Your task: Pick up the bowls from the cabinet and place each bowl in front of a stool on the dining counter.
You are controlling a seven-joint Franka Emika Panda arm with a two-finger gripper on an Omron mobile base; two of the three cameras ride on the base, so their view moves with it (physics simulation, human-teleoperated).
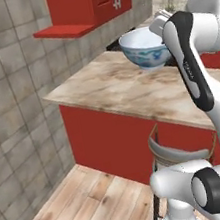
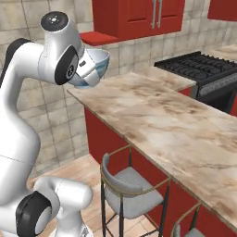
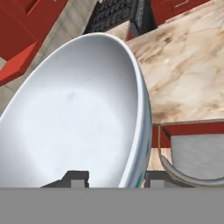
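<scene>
My gripper [image 3: 114, 178] is shut on the rim of a white bowl [image 3: 74, 118] with blue patterning outside, one finger inside the wall and one outside. The bowl [image 1: 145, 50] hangs tilted in the air in front of the dining counter [image 1: 103, 88], clear of its marble top. From the right base view the bowl [image 2: 98, 64] sticks out of the hand [image 2: 87, 67] in front of the counter's corner [image 2: 88, 95]. The red cabinet [image 1: 94, 3] with its open shelf [image 1: 63, 31] hangs on the wall behind. A stool [image 2: 129, 185] stands at the counter's front, below the bowl.
A black stove [image 2: 199, 67] stands beyond the counter's far side. The grey tiled wall [image 1: 13, 97] closes off the left. A second stool's back [image 2: 183, 229] shows at the bottom right. Wooden floor [image 1: 83, 208] lies in front of the counter.
</scene>
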